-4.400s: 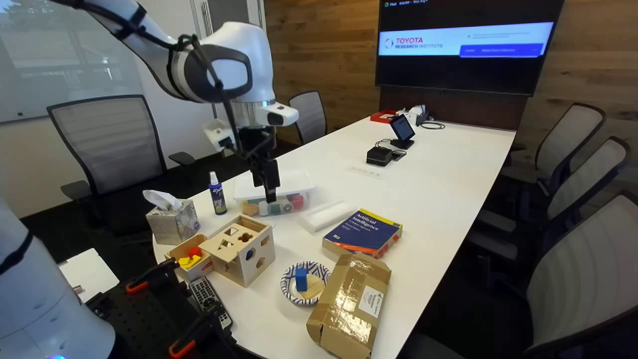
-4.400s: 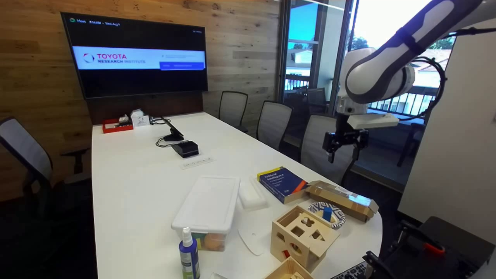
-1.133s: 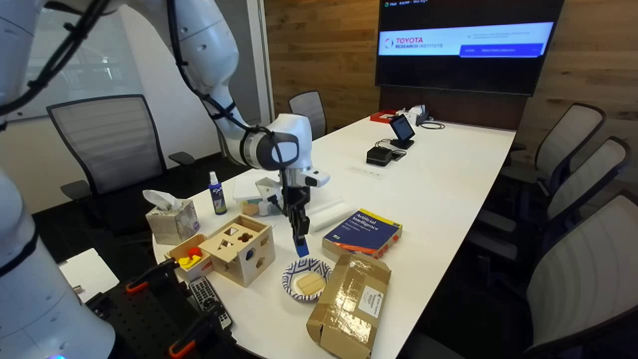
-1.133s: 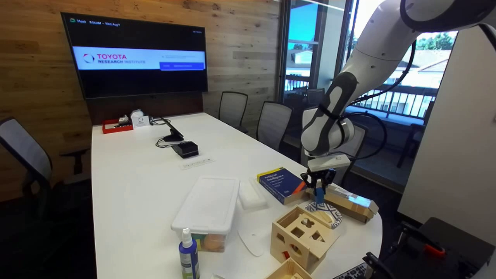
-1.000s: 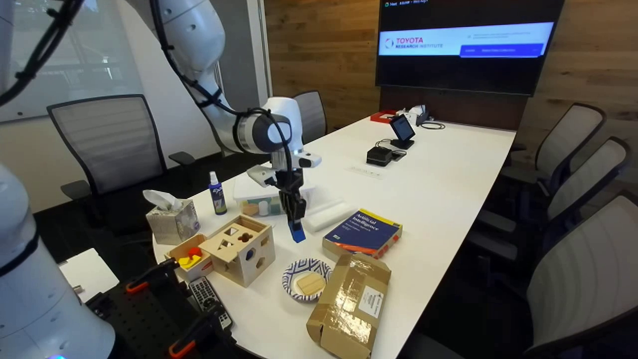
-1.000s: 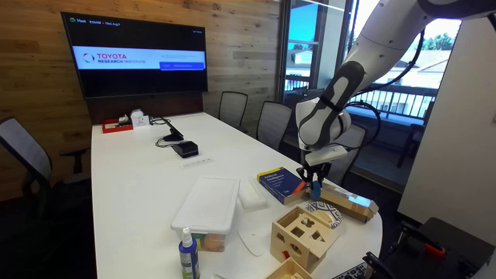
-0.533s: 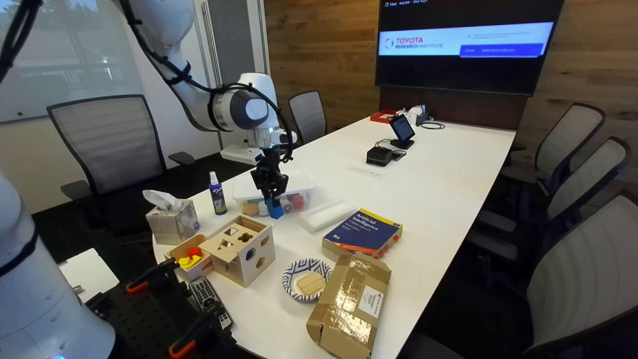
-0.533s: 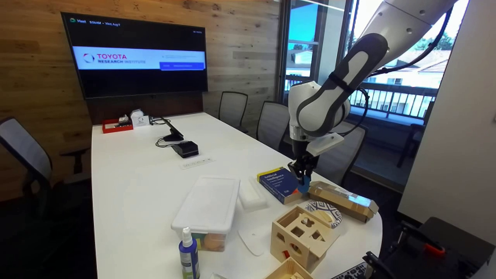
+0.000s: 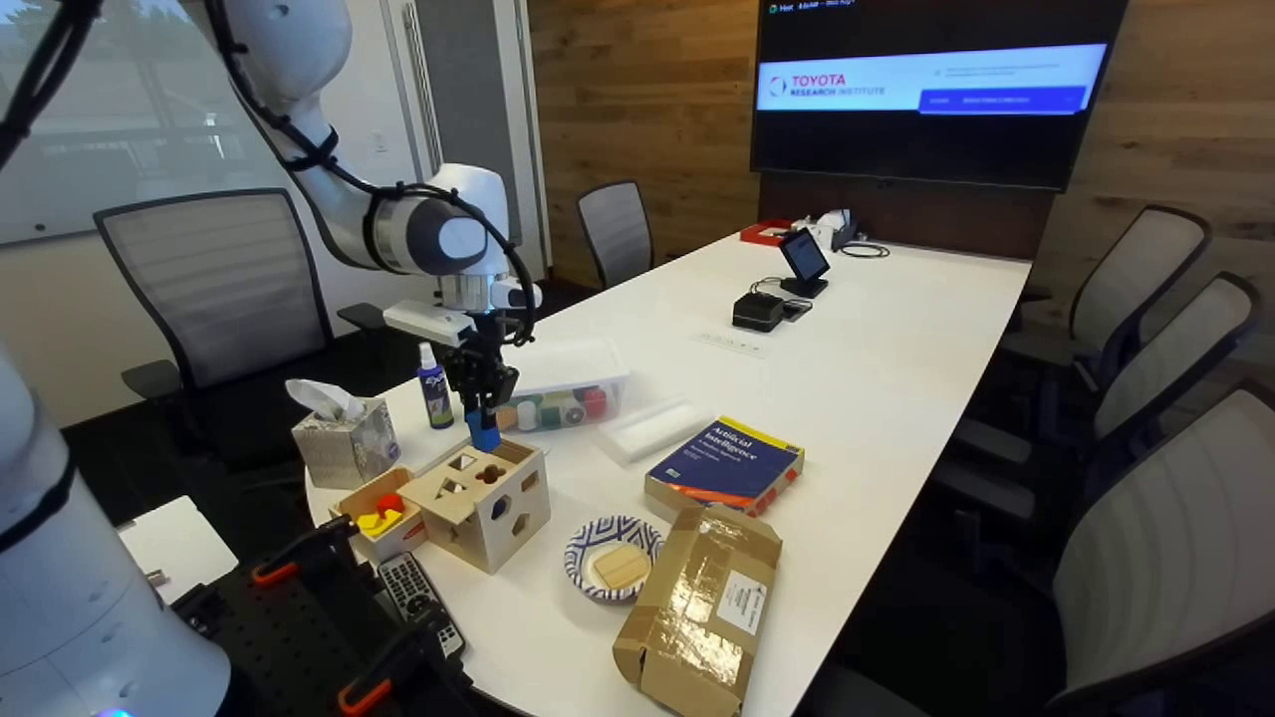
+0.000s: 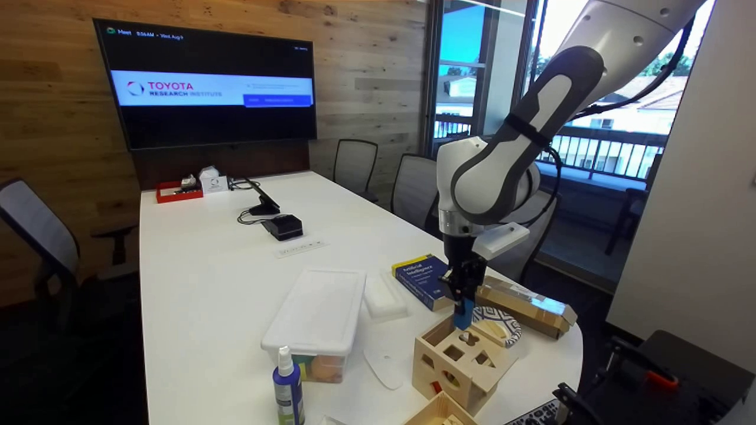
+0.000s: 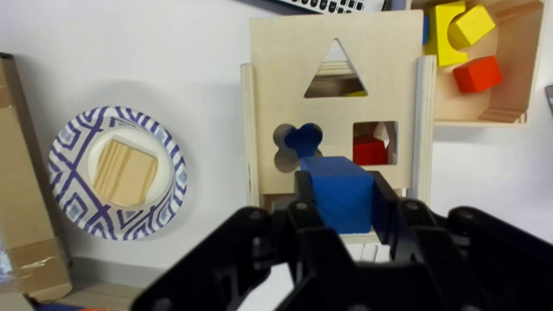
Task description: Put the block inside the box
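Note:
A blue block [image 11: 343, 207] is pinched between the two black fingers [image 11: 384, 198] of my gripper [image 11: 342, 185], and it shows in both exterior views. The box [image 9: 503, 550] is a light wooden cube with shaped holes, also plain in an exterior view [image 10: 424, 383]. Its lid [image 11: 281, 39] has triangle, clover and square holes and leaves a gap along one edge. Over that gap side hangs the block, overlapping the clover hole in the wrist view. Whether its lower end touches the box I cannot tell. Inside the box a red piece [image 11: 369, 152] shows through the square hole.
A patterned plate [image 11: 71, 136] holds a wooden piece [image 11: 125, 172]. Beside the box sits a small wooden tray [image 11: 514, 86] with yellow and red blocks. Around them stand a spray bottle [image 9: 435, 393], lidded plastic bin [image 10: 319, 307], book [image 9: 727, 463] and cardboard package [image 9: 697, 617].
Seconds ago the blue block lay on the plate and my gripper was empty. Gripped, it has since been lifted, carried across, turned, and in the last half second lowered towards the box's top.

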